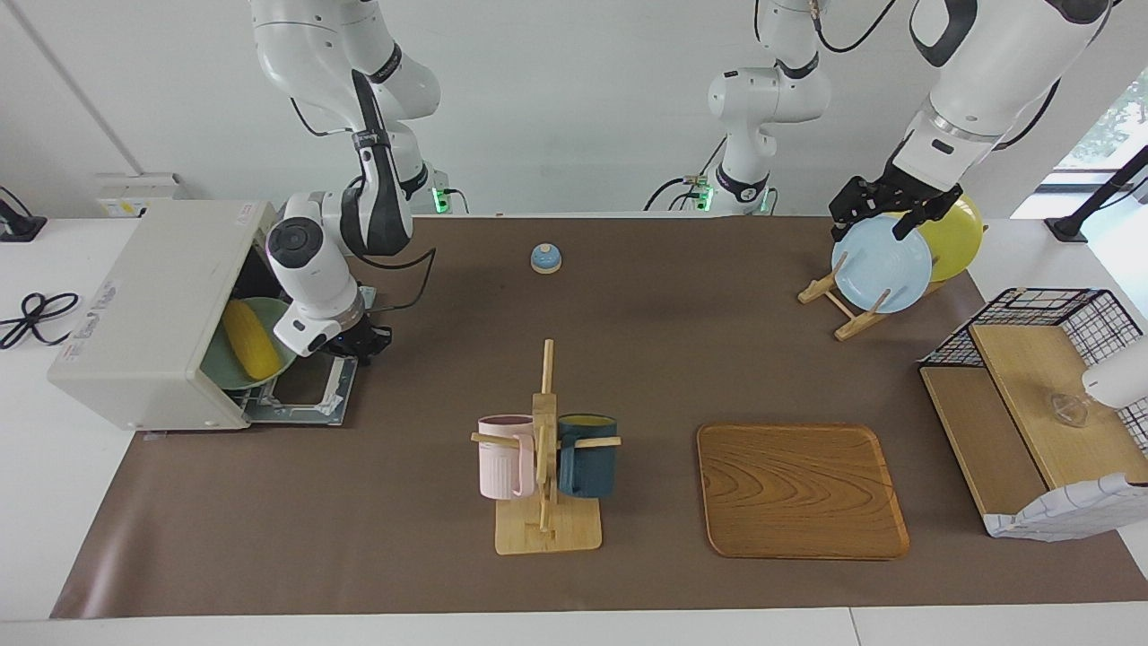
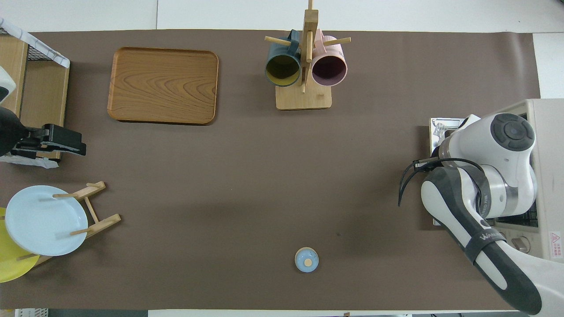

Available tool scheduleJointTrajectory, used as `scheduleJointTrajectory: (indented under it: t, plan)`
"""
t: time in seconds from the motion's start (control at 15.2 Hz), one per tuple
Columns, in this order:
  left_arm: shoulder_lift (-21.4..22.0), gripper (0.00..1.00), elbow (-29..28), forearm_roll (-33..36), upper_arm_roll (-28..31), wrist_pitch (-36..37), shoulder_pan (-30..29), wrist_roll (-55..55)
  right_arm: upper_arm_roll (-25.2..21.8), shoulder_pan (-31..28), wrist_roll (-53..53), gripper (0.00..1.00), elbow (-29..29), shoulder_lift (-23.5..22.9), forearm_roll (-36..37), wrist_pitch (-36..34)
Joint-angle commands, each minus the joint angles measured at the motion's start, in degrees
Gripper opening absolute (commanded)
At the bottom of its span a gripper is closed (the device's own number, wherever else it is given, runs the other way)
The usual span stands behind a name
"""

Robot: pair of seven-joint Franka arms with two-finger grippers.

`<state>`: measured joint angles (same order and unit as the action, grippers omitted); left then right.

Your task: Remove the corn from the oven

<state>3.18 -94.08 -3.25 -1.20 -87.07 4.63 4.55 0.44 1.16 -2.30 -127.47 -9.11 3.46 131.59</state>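
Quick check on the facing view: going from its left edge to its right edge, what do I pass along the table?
Off-white toaster oven → yellow corn cob → wooden mug rack → rectangular wooden tray → black wire basket shelf.

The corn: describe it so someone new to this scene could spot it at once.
Find the off-white oven at the right arm's end of the table, its door folded down flat. Inside lies a green dish, and the corn rests in it: a bright yellow, tapered, ridged cob.
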Motion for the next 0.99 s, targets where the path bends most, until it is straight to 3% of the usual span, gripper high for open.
scheduleJointTrajectory:
  t: [0.0, 0.33, 0.46, 0.86, 0.92]
  plan:
    - [0.33, 1.0, 0.04, 0.09, -0.38, -0.29, -0.59, 0.28, -1.76, -2.84, -1.04, 0.0, 0.82, -0.55, 1.9, 1.57]
    - [0.33, 1.0, 0.04, 0.09, -0.38, -0.29, -0.59, 0.2, -1.85, 2.86, 2.55, 0.0, 1.96, -0.29, -2.58, -0.19]
    - [0.33, 1.0, 0.04, 0.09, -0.38, -0.38, -0.59, 0.28, -1.85, 4.45, 5.36, 0.0, 4.15, -0.03, -2.58, -3.86]
    - [0.33, 1.0, 0.04, 0.09, -0.29, -0.29, -0.68, 0.2, -1.93, 4.38, 5.46, 0.0, 9.16, 2.34, -2.5, -12.92]
    - [0.33, 1.0, 0.04, 0.09, -0.29, -0.29, -0.68, 0.2, -2.11, 4.02, 5.29, 0.23, 9.6, 2.96, -2.41, -14.42]
